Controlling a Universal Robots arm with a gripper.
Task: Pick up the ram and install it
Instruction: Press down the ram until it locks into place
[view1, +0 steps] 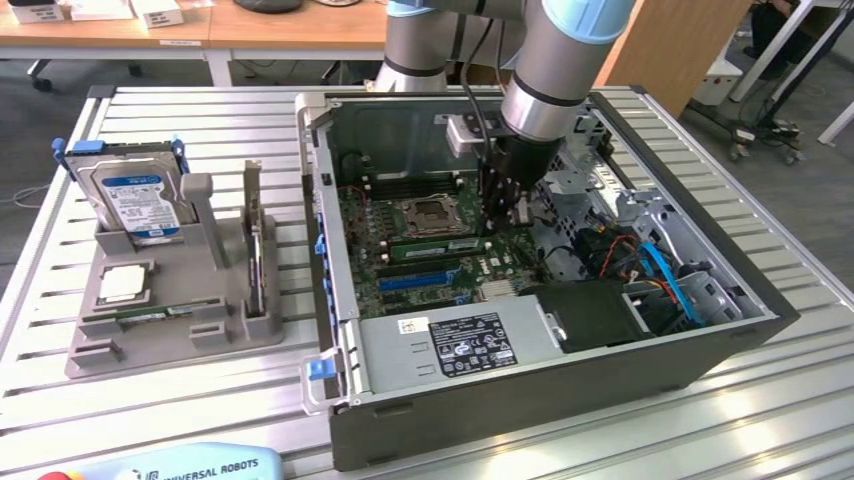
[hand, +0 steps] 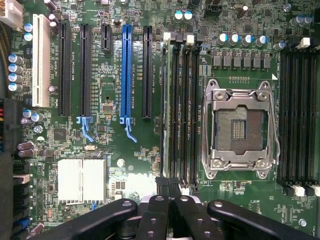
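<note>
My gripper (view1: 505, 222) reaches down into the open computer case (view1: 747, 330), just over the motherboard (view1: 441, 265) beside the processor socket (view1: 430, 212). In the wrist view its two black fingers (hand: 161, 200) are pressed together, so the gripper (hand: 169, 182) is shut with nothing between them. The tips hang over one end of the memory slots (hand: 186, 110). A ram stick (view1: 434, 243) stands on edge in the slot next to the socket. From above it is a thin grey line (hand: 164, 110) in the slot nearest the blue connector (hand: 125, 70).
A grey holder (view1: 80, 350) on the slatted table at the exterior view's left carries a blue-labelled hard drive (view1: 134, 200), a silver processor chip (view1: 123, 284) and a green stick (view1: 144, 313). The power supply (view1: 461, 345) and cables (view1: 667, 280) crowd the case.
</note>
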